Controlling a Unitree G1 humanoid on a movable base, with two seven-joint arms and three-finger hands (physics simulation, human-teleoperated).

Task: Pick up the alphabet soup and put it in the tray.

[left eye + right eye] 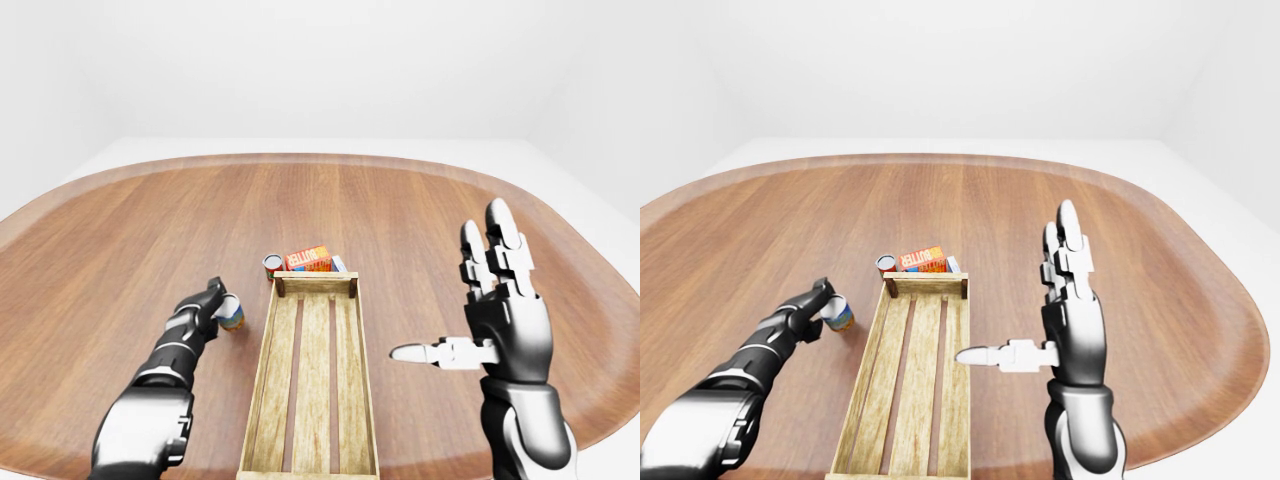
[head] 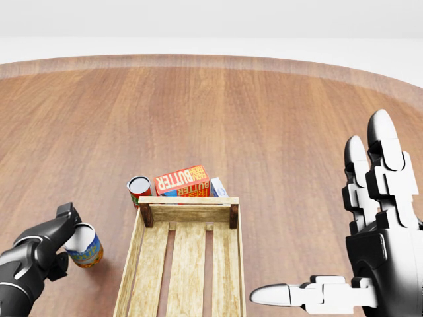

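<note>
Your left hand is closed round the alphabet soup, which sits tilted just left of the tray, outside it, toward the table edge nearest you. Your right hand hangs open over the table right of the tray, fingers spread, gripping nothing. A red can and butter box touch the tray's far end wall.

Bright, even, diffuse light from above; renders sharp throughout, no blur or noise. Shadows soft and faint, seen only close under the tray and cans. Broad pale sheen on the table toward the top; eye views curve its rim, wide-angle.
</note>
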